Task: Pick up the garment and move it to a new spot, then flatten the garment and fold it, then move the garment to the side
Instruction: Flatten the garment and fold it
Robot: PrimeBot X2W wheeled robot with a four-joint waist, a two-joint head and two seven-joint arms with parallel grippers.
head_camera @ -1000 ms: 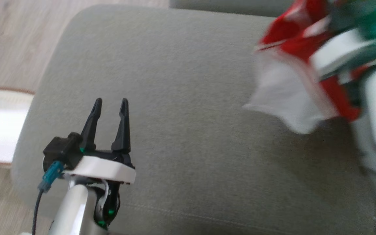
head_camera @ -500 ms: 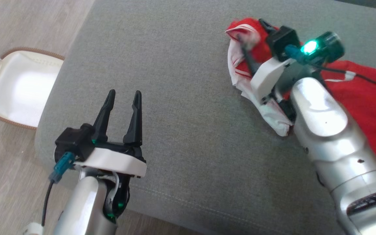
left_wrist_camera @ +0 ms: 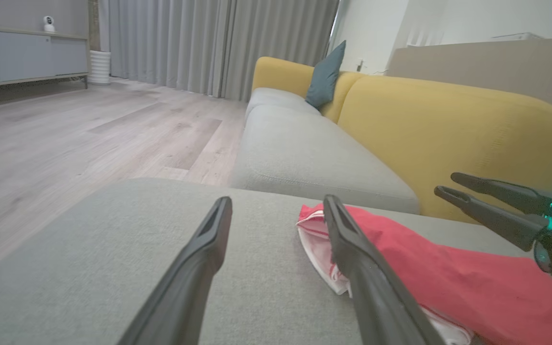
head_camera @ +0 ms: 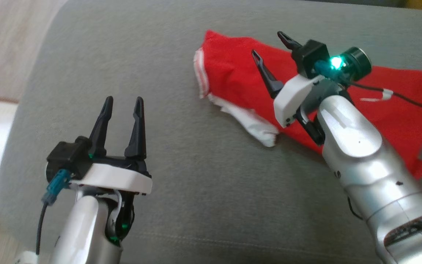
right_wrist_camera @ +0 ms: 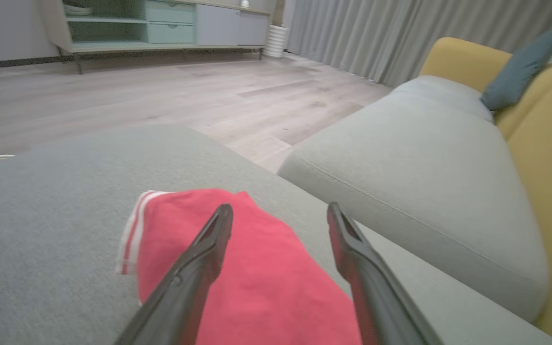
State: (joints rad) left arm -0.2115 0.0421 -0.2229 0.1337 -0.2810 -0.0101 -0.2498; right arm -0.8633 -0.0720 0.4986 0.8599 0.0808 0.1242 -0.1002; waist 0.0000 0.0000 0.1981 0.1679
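The red garment [head_camera: 233,73] lies near the far right edge of the grey cushion [head_camera: 196,183] under the right gripper [head_camera: 267,44], the left gripper [head_camera: 123,99] is near the front left corner, both with jaws wide and empty.

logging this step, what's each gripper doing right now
Left gripper: open, holding nothing.
Right gripper: open, empty, above the red garment.
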